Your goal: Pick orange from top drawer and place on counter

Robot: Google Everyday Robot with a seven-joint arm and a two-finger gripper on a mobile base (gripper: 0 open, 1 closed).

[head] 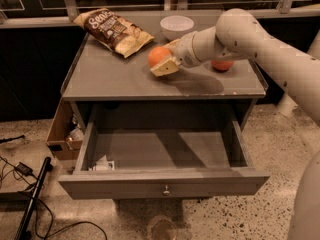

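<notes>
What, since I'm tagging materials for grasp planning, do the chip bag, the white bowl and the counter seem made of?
The chip bag: likely plastic film, printed, crinkled, with a faint sheen. The white bowl: smooth, plain white, either plastic or ceramic; the look leaves it open. The counter: grey, dull and flat, perhaps laminate or painted metal. The gripper holds the orange just over the counter.

One high frontal camera, perhaps head-mounted, looks down; hand (162,62) above counter (110,76).

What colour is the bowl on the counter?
White bowl, camera view; gripper holds the orange over the counter.
</notes>
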